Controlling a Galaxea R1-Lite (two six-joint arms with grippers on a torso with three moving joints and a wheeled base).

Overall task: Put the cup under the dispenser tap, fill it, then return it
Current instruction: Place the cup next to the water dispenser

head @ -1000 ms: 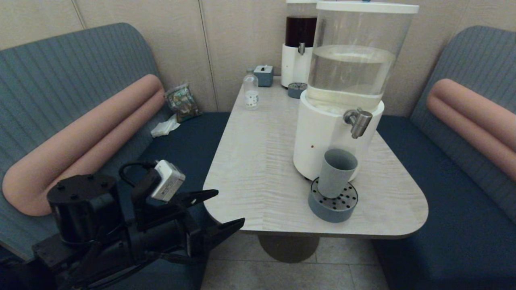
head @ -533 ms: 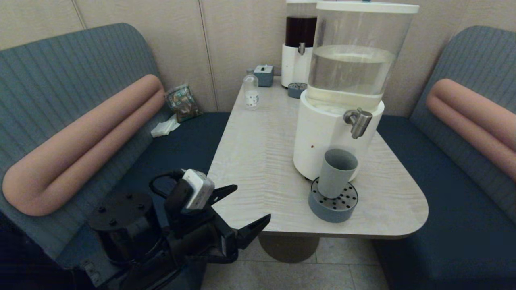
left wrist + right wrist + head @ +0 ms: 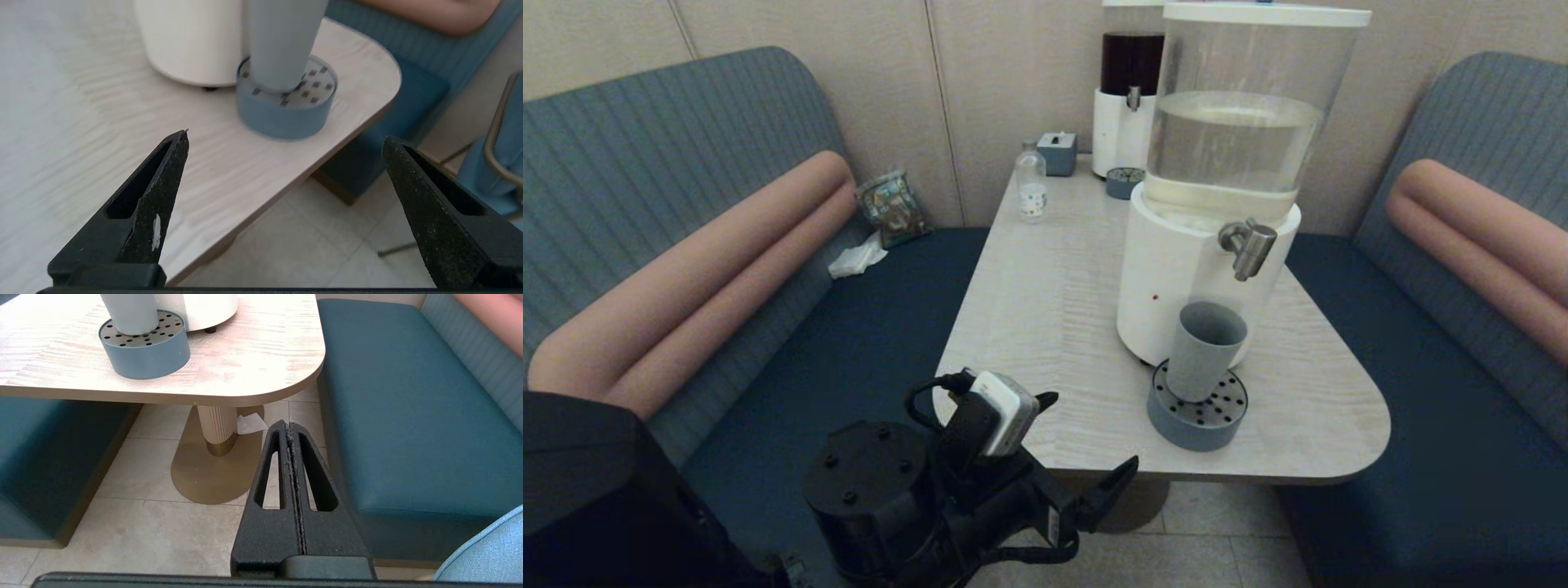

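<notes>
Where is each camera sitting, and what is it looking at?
Head view: high on the robot, looking down at the table, the dispenser tap and the cup on the drip tray; the open left gripper shows at the near table edge.
Left wrist view: behind the left gripper, its fingers wide apart, facing the cup.
Right wrist view: behind the shut right gripper, low beside the table, facing floor and bench.
All three views share the cup and drip tray.
</notes>
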